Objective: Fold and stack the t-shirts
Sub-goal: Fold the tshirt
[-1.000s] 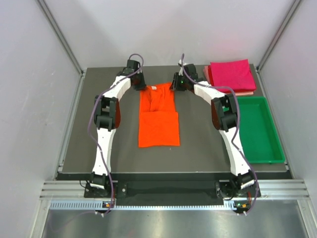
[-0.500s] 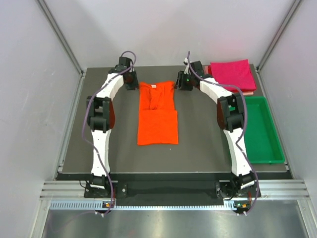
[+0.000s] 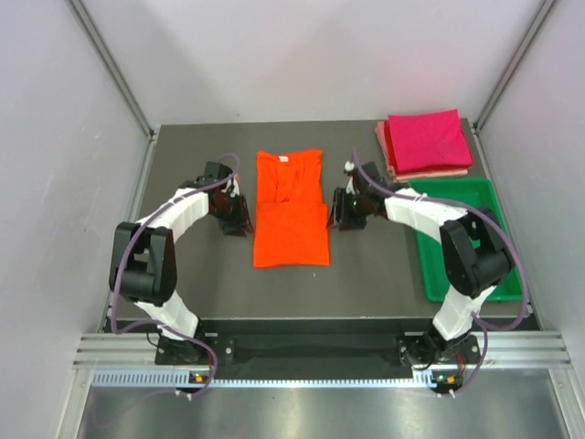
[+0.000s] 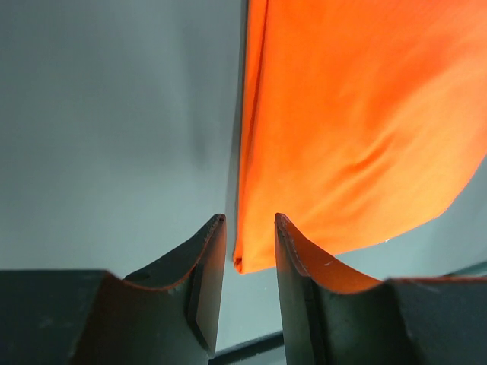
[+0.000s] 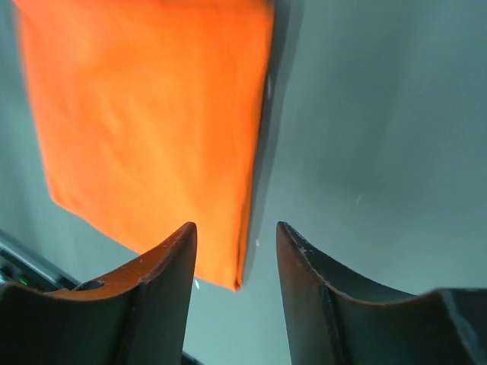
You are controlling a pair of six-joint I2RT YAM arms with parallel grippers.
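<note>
Orange t-shirt (image 3: 291, 212): lies flat at mid-table, collar toward the far edge, sleeves tucked in to make a long strip, with a crosswise fold edge about halfway down. Magenta t-shirt (image 3: 428, 137): sits squared off at the far right corner, on top of the pale pink t-shirt (image 3: 428, 171), only an edge of the latter showing. Judging by this, one more fold left on the orange piece, then a carry over to the pile

Left gripper (image 3: 239, 216): hovers low just beside the strip's left edge. Right gripper (image 3: 340, 212): just beside its right edge, both roughly level with the fold line. Jaws of each parted, pinching nothing. Through each gap in the wrist views, a near corner of orange cloth on the grey surface beyond the tips

Risks from here:
- Closing on the top layer alone, with edges stacked and thin, then lifting one ply and pulling the fold apart
- Closing unevenly, one side earlier or deeper than the other, skewing the strip into a crooked square
- Missing the cloth altogether and scraping fingertips on the table (image 3: 384, 274), with the hem flush against it
- Dragging instead of lifting, bunching the soft fabric and undoing the tucked sleeves
- On the carry to the pile, passing low over the green tray (image 3: 475, 194), with a trailing hem liable to snag its rim or drop inside
</note>
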